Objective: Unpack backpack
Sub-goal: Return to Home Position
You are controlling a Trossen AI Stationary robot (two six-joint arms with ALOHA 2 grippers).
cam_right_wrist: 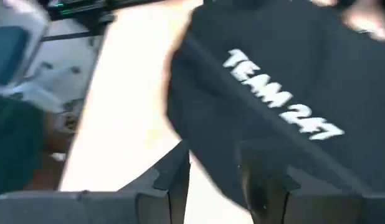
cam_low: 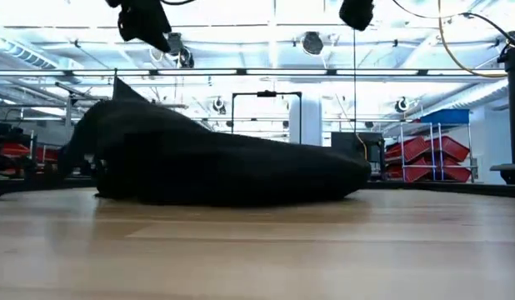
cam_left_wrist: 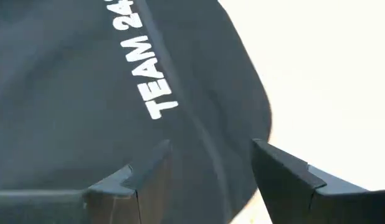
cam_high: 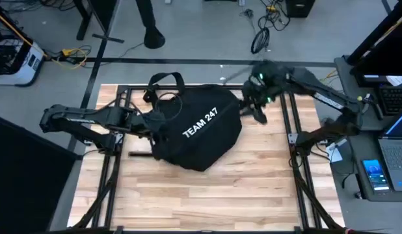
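The black backpack lies flat on the wooden table with its white "TEAM 247" lettering facing up. Its straps and top handle point to the far edge. My left gripper hovers open over the backpack's left part; in the left wrist view, black fabric fills the space under the spread fingers. My right gripper hangs open by the backpack's far right corner. In the low view both grippers are well above the backpack.
Black metal frame rails run along the table's left and right sides. A laptop and a phone sit on a side desk at the right. Bare wood stretches in front of the backpack toward the near edge.
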